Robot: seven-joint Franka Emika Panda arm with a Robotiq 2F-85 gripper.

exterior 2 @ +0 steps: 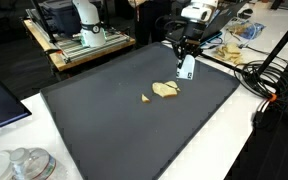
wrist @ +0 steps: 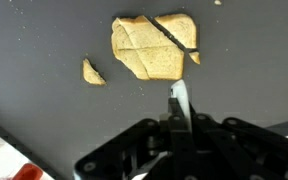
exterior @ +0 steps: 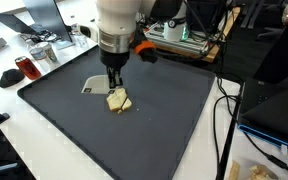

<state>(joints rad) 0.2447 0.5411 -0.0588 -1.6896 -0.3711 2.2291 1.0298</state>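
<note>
A tan slice of bread [wrist: 152, 48] with cut lines lies on the dark mat [wrist: 44, 40]. A small cut-off piece [wrist: 92, 72] lies beside it. The bread also shows in both exterior views [exterior: 118, 100] [exterior 2: 165, 90], but the small piece [exterior 2: 145, 98] shows in only one. My gripper [wrist: 180, 122] is shut on a flat white blade [wrist: 180, 100], which points down towards the mat just beside the bread. In both exterior views the gripper [exterior: 112, 72] [exterior 2: 184, 56] hangs close over the bread, with the blade [exterior 2: 187, 68] near the bread's edge.
The mat [exterior: 164, 120] covers most of a white table. A red cup [exterior: 24, 68] and a glass jar [exterior: 44, 52] stand past one corner. Black cables [exterior: 224, 110] run along one side. A plastic bag of bread [exterior 2: 229, 45] lies behind the arm.
</note>
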